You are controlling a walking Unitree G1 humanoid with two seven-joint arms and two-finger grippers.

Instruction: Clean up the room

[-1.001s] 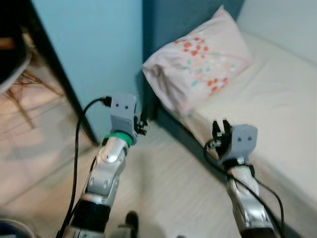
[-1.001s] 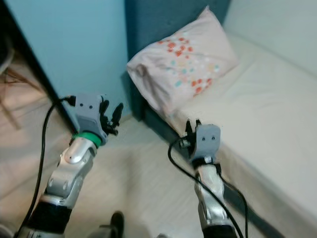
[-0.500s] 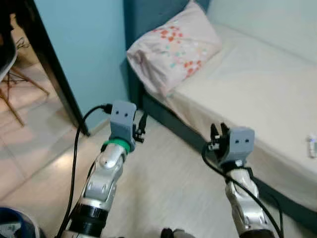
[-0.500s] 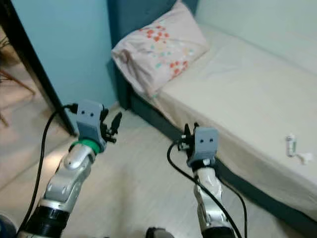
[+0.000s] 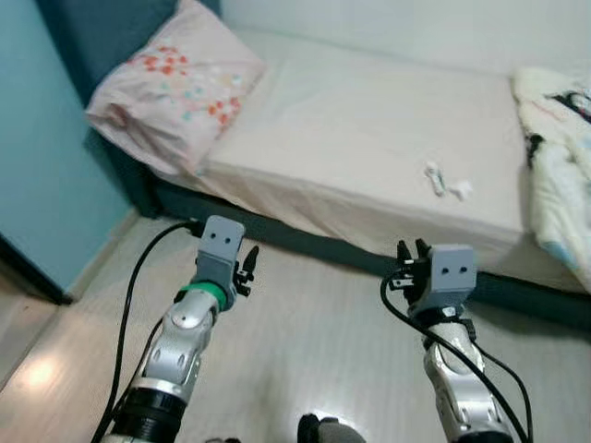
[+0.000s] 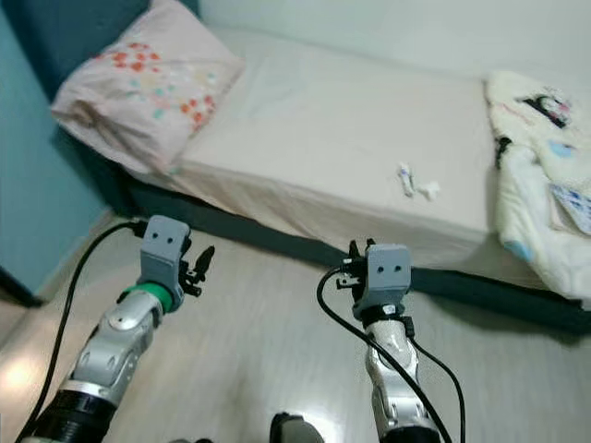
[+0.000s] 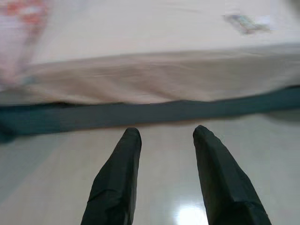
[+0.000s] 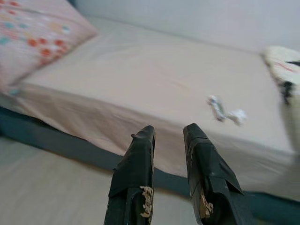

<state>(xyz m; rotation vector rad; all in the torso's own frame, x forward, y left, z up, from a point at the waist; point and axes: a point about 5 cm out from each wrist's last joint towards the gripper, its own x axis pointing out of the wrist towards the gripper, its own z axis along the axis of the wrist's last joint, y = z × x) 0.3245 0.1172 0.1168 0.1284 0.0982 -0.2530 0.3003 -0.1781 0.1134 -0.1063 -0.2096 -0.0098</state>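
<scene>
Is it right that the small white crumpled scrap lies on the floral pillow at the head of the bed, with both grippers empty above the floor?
Not quite. The small white crumpled scrap lies on the bare cream bed sheet, well away from the pink floral pillow, as the left eye view shows. The rest holds: the left gripper and right gripper are empty above the floor.

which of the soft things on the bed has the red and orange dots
The pillow at the head end; the blanket bunched at the other end is cream with dark and blue prints.

A teal wall [image 5: 37, 175] stands beside the dark bed frame [image 5: 305, 242], above the pale plank floor [image 5: 305, 341].
</scene>
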